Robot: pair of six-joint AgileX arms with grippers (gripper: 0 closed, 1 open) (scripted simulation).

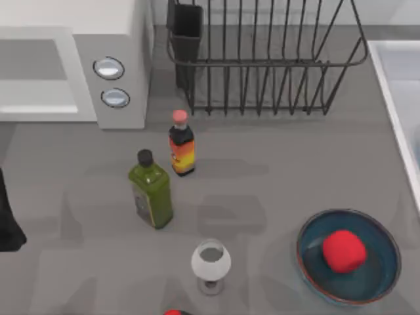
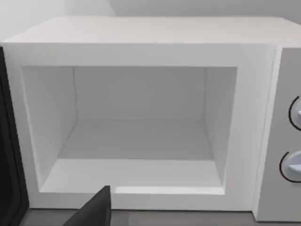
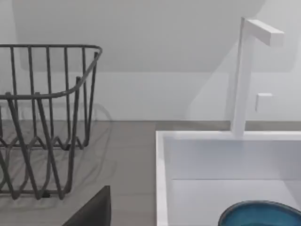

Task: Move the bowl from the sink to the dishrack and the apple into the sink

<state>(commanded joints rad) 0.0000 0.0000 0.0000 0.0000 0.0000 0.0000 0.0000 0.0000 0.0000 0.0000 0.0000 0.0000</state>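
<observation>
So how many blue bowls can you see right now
2. One bowl sits on the table at the front right, holding the apple. A second bowl lies in the sink, partly cut off in the right wrist view.

Honestly nothing here can actually be read. The sauce bottle (image 1: 181, 146) has an orange and yellow label, but it's just colour bands, no letters to make out. The green bottle (image 1: 151, 192) has a pale label too blurry to read. The microwave (image 1: 72, 62) buttons are blank, no numbers or marks.
</observation>
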